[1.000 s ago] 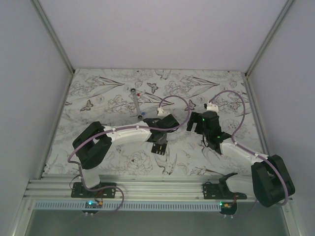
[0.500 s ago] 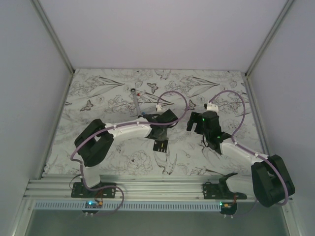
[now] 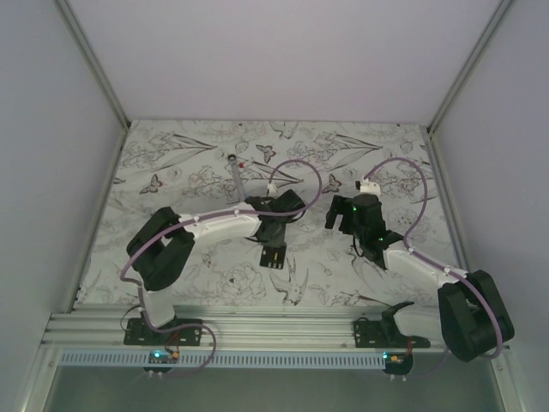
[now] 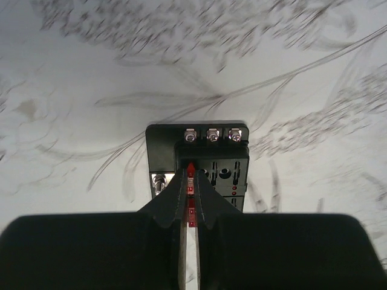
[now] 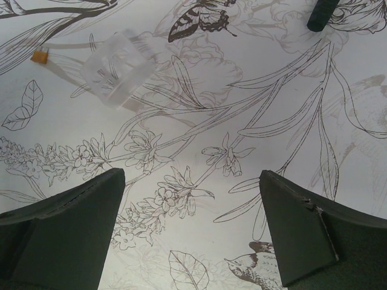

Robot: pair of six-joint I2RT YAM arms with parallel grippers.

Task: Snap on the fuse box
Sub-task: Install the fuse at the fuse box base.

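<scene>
Left arm (image 3: 221, 227): we see the elbow folded over the near left of the table (image 3: 390, 146), the forearm running right toward the middle and the wrist tipped down. The left gripper (image 3: 274, 239) sits right over the fuse box (image 3: 274, 257). In the left wrist view its fingers (image 4: 168, 204) are pressed nearly together with only a thin slit between them, and the tips lie over the far part of the fuse box (image 4: 211, 154). Red shows along that slit. We can't tell if it's a fuse pinched between the pads or red fuses in the box seen through the gap, and we can't confirm contact with the box.

The fuse box lies flat on the flower-print table, about mid-width and a bit near of centre. It has three screw heads (image 4: 212, 136) in a row along its near edge.

Right arm (image 3: 420, 262): the elbow is folded back at the near right and the forearm reaches far-left toward the middle. The right gripper (image 3: 341, 225) hangs above the table, right of the left gripper and apart from it. Its fingers (image 5: 60, 232) are spread wide, with nothing between them but printed table.

Further out, the right wrist view shows a clear plastic cover (image 5: 115, 67) lying on the table ahead of the fingers, toward the left. A small orange bit (image 5: 39, 56) sits just beside it. A black piece (image 5: 322, 14) is cut off at the top right edge of that view. A silver wrench (image 3: 236, 176) lies on the far side of the left gripper.
</scene>
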